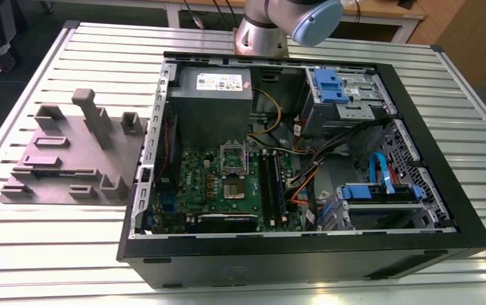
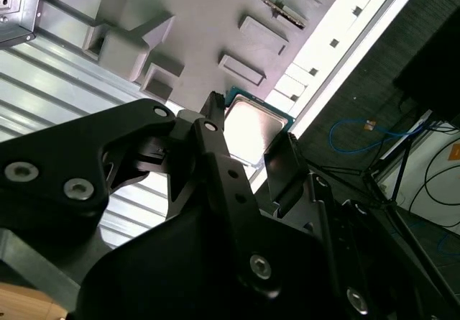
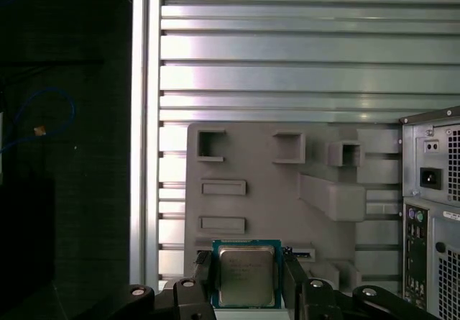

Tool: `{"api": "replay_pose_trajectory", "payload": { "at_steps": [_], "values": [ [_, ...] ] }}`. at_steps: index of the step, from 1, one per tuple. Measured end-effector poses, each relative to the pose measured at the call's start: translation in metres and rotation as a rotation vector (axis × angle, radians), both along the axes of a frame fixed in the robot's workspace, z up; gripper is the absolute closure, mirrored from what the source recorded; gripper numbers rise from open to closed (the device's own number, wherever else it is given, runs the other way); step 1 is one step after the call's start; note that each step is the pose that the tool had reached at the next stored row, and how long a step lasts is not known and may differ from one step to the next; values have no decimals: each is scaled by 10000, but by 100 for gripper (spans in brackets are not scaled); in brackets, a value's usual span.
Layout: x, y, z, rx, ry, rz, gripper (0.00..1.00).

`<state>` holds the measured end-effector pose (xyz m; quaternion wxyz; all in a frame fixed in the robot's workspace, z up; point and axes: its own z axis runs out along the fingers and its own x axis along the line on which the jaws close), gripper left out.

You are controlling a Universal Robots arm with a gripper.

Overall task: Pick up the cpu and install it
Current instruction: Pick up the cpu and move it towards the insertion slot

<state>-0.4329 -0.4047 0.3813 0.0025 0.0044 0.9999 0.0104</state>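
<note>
Closest to us, the gripper (image 3: 248,266) pinches the cpu (image 3: 246,280). In both wrist views one black finger (image 3: 203,277) presses each of two opposite edges, and the silvery top faces the cameras. The chip hangs between the fingertips, lifted well above the grey block (image 3: 266,208) and over the block's near rim.

Below it, the block's raised posts and shallow pockets stand apart from the chip, with open air between them. On one side of the block, only a narrow strip of slatted table (image 3: 287,47) separates it from the table's edge. Past that edge lies dark floor (image 3: 65,212) with a looped blue cable (image 3: 50,111). On the block's opposite side the computer case (image 3: 431,212) stands just beside it, and we cannot tell whether the two touch.

Beyond the block, bare slats run on in a broad stretch. In the exterior view the case lies open, with the green board (image 1: 225,184) in the half nearer the block. The arm's base (image 1: 264,35) rises behind the case.
</note>
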Motion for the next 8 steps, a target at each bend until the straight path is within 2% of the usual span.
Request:
{"api": "replay_pose_trajectory", "payload": {
  "at_steps": [8],
  "values": [
    [19,0,-1,1,-1,0,53]
  ]
}}
